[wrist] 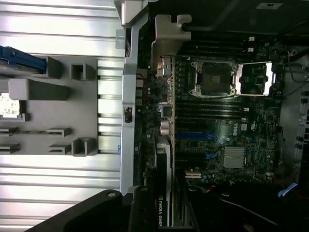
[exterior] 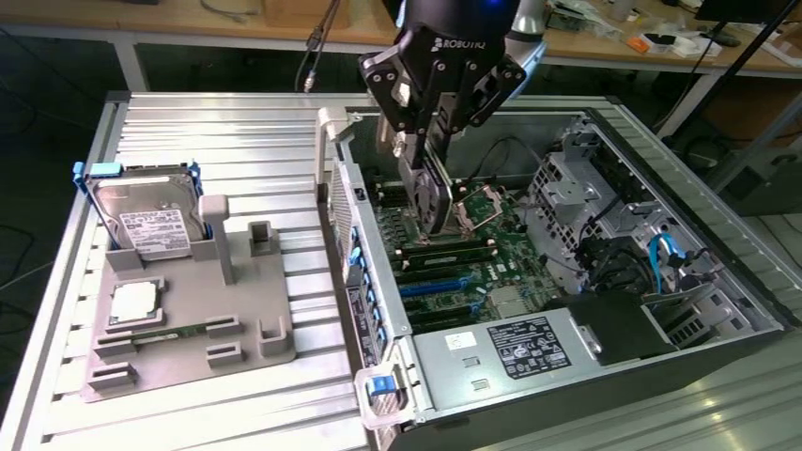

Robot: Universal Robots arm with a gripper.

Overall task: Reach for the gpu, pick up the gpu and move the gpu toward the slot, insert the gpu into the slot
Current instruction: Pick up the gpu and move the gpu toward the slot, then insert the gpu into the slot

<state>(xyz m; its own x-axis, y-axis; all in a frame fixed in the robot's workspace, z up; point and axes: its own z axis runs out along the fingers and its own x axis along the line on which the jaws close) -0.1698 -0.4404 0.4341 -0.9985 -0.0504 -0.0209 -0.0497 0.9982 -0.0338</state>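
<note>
Already past reach and pick-up, judging by the hold. Hung inside the open computer case (exterior: pixel 501 399), over the motherboard (exterior: pixel 501 246). Clamped the gripper (exterior: pixel 424 155) on the gpu (exterior: pixel 431 202), carried on edge straight beneath its jaws and close above the board. Had yet to seat it, seemingly: no contact seen with the blue slot (exterior: pixel 439 282), lower than the gripper and off to one side

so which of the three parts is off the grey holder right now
The gpu: it hangs edge-down in the gripper over the motherboard inside the case. The hard drive and the square chip sit on the grey holder.
</note>
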